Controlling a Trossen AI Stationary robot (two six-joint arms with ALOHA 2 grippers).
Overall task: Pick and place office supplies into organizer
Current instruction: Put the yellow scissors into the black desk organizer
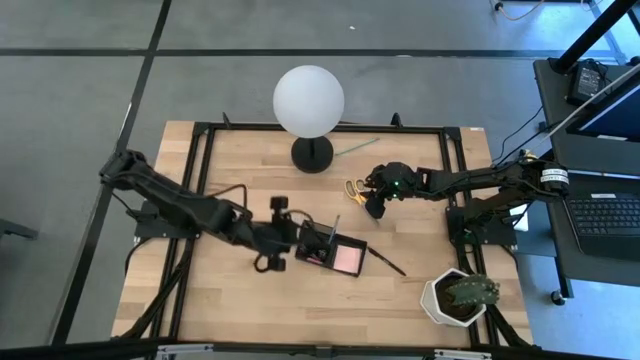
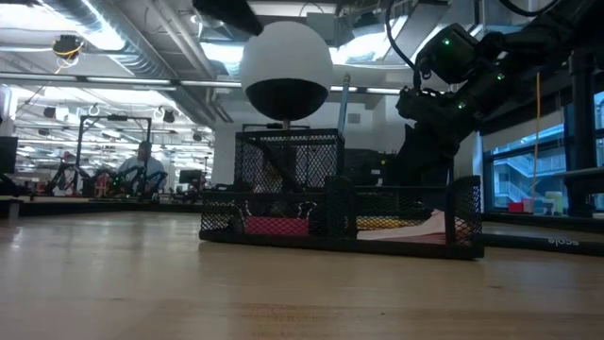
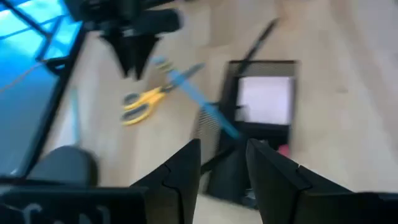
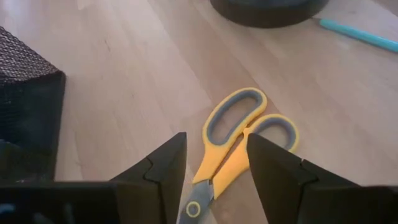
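Observation:
The black mesh organizer (image 1: 330, 250) stands mid-table with a pink sticky pad (image 1: 348, 259) in its tray and a light blue pen (image 3: 198, 99) upright in its cup. My left gripper (image 3: 224, 155) hovers open over the organizer's left end (image 1: 292, 238), holding nothing. Yellow-handled scissors (image 4: 239, 134) lie flat on the table right of the lamp base. My right gripper (image 4: 216, 152) is open just above them (image 1: 372, 204), one finger on either side of the shanks. A dark pen (image 1: 390, 263) lies right of the organizer, and a thin green stick (image 1: 355, 147) lies by the lamp.
A white globe lamp (image 1: 309, 100) on a black base (image 1: 312, 155) stands at the far middle, close to the scissors. A potted plant (image 1: 460, 298) sits at the near right corner. Bare wood lies left of and in front of the organizer.

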